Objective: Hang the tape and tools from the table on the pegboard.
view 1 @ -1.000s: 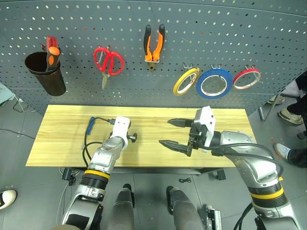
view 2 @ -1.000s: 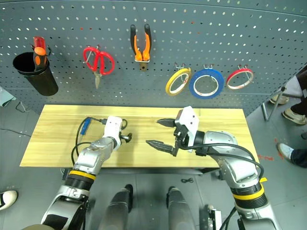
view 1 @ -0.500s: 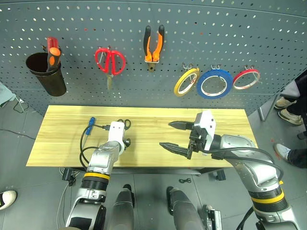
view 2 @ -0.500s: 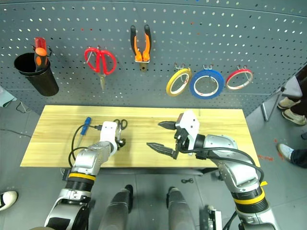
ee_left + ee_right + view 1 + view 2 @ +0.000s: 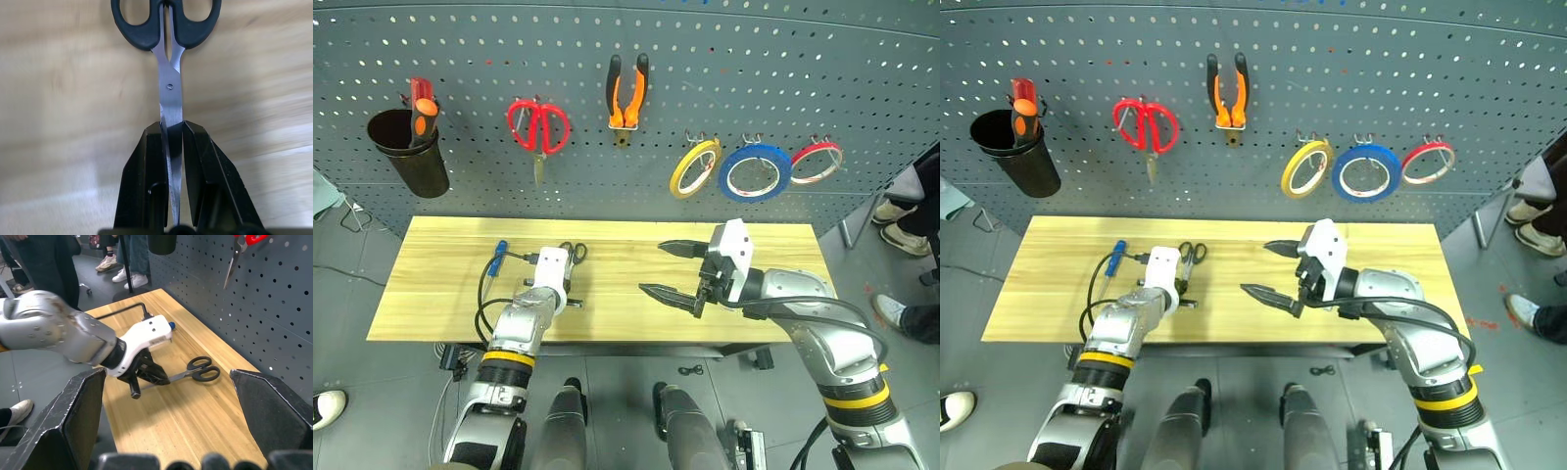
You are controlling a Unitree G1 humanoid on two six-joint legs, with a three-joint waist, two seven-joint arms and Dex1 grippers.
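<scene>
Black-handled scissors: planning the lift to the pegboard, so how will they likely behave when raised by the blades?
The black-handled scissors look stiff and light. The left tool is shut on the smooth metal blades, so they could slip or pivot, handles drooping. The blades lie closed, so spreading seems unlikely.

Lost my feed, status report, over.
Left gripper shut on scissors blades, scissors flat on table. Right gripper open, empty, above table. Screwdriver on table. Pliers, tape on pegboard. Nothing in the way.
</scene>
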